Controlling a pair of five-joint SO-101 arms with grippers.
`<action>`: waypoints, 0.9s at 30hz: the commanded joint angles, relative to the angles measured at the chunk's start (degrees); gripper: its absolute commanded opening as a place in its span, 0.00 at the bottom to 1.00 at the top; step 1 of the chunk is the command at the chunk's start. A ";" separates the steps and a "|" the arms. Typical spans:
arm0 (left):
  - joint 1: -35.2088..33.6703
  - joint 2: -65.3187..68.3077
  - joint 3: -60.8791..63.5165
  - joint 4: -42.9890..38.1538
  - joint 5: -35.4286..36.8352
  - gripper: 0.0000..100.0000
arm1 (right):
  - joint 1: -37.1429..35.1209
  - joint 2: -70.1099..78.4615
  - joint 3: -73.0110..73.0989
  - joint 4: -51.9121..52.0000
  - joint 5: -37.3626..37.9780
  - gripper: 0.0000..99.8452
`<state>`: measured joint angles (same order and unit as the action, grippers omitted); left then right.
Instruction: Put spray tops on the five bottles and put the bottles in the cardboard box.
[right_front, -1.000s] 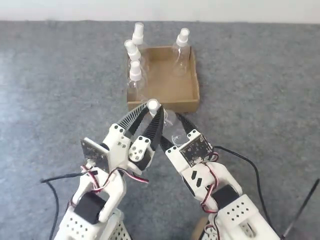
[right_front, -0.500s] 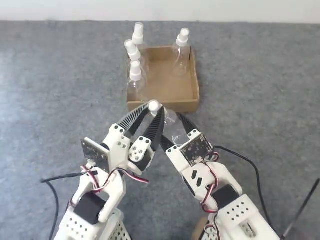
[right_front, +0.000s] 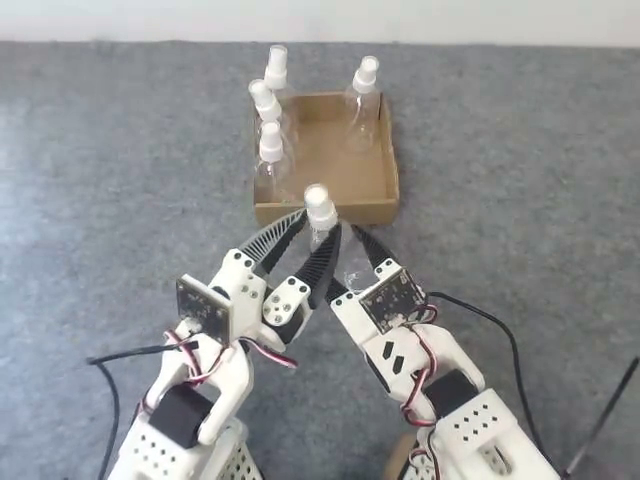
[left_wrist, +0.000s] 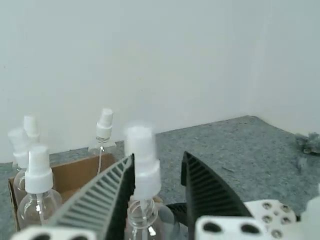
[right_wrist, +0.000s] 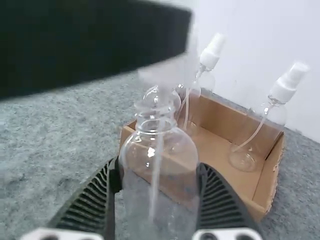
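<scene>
Cardboard marks the goal: the box (right_front: 370, 210) in the upper middle of the high view has four topped bottles standing at it, three (right_front: 270, 150) along its left side and one (right_front: 362, 95) toward its upper right. By that count, the bottle being fitted just below the box's front wall is the fifth and last. I judge the step in hand to be capping it, with boxing not yet begun.

From the lower left, the left jaws stand parted around the white spray top (right_front: 320, 205). In the left wrist view one jaw lies against the side of the spray top (left_wrist: 141, 150), while the other is off it with a clear gap, so they bracket it rather than pinch it. The top stands upright over the neck of the clear bottle (right_front: 349, 270), with its tube running down inside. Whether the collar is fully home I cannot tell.

From the lower right, the right jaws are closed on the round body of the bottle (right_wrist: 155, 160). A ribbed jaw presses on each side and holds it upright.

As I read it, the next move calls for releasing the top fully while the right jaws steady the bottle. The left jaws would then draw clear so the bottle can go over the front wall into the free space at the box's lower right.
</scene>
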<state>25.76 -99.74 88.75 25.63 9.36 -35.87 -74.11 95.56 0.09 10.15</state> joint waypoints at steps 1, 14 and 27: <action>0.44 -0.26 -2.51 4.04 -0.35 0.16 | -0.04 -1.19 1.23 0.13 0.79 0.04; -3.34 -0.62 -7.52 7.47 -0.18 0.16 | -0.13 -1.19 1.23 1.71 0.79 0.04; -11.87 -0.70 -8.92 7.30 -0.18 0.15 | -0.04 -1.19 1.23 1.45 0.44 0.04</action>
<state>16.53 -99.65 83.12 32.75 9.36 -35.87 -74.11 95.56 1.58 10.07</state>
